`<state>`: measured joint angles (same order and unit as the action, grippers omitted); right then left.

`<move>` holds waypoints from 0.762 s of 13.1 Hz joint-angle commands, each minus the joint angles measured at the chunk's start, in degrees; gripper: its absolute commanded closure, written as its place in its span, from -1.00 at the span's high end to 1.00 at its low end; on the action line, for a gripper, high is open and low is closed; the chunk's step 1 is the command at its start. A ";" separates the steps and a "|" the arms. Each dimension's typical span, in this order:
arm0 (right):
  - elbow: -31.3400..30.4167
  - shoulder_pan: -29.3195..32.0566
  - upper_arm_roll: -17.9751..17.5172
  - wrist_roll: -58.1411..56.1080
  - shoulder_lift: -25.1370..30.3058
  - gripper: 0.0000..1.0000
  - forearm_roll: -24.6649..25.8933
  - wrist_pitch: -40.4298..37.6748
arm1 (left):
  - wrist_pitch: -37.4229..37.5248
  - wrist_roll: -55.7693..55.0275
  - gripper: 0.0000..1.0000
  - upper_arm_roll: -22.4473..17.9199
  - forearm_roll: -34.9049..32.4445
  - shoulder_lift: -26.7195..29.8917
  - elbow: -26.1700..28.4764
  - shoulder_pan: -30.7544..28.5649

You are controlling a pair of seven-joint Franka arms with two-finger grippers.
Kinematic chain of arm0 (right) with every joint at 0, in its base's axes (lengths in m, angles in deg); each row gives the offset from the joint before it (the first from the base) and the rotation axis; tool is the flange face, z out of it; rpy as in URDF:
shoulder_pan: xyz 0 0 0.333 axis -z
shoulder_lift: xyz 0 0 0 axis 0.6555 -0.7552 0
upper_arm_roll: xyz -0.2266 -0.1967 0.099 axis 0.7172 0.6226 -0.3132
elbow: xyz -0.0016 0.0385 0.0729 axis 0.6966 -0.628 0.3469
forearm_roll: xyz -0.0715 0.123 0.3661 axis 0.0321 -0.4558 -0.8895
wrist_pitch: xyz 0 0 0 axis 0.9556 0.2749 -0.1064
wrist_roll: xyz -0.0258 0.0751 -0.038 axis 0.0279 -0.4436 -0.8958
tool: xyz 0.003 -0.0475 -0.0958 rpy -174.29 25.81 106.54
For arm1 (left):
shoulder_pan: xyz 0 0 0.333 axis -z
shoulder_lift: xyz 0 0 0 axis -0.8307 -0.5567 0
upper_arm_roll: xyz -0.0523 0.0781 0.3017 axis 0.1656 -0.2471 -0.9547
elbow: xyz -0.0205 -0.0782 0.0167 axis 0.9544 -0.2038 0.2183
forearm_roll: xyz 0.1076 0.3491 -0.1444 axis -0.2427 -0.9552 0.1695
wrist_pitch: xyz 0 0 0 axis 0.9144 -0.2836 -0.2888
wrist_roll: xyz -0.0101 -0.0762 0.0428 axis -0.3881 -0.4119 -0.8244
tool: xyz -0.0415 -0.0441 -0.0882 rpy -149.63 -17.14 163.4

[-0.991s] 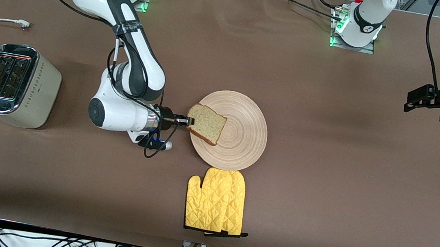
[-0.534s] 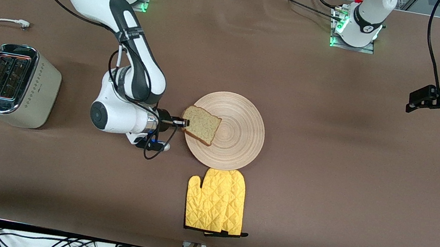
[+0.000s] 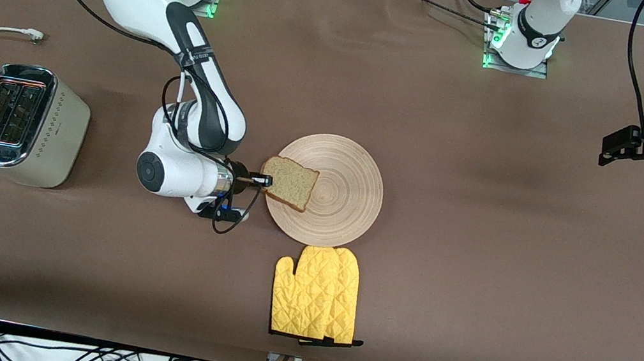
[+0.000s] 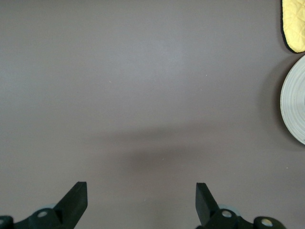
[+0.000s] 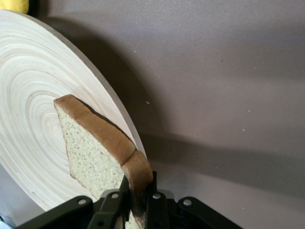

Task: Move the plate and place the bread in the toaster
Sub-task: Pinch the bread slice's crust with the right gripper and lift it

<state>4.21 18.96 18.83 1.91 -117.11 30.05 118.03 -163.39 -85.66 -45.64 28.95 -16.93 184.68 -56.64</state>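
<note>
Bread (image 3: 290, 183) is pinched at its crust by the right gripper (image 3: 264, 180), resting on the plate's (image 3: 343, 210) 9 o'clock rim. It should be kept vertical for the toaster (image 3: 21, 123) slots, farther along the desk (image 3: 477, 263) at 9 o'clock. Left gripper (image 4: 141, 202) waits, spread.

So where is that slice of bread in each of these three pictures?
Front view: the bread is on the plate's edge toward the toaster's end, clamped in the right gripper.
Left wrist view: not in it.
Right wrist view: bread rises from the right gripper.
Shared landmark: the plate.
</note>
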 commanded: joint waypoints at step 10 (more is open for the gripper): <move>0.22 0.03 -0.04 0.98 2.11 -1.00 13.12 -0.64 | 1.02 -0.30 1.00 0.10 -1.40 0.42 -0.30 0.21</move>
<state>5.03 18.95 18.71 1.94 -116.76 40.68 118.00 -163.37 -85.66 -45.63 28.94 -16.93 184.68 -56.64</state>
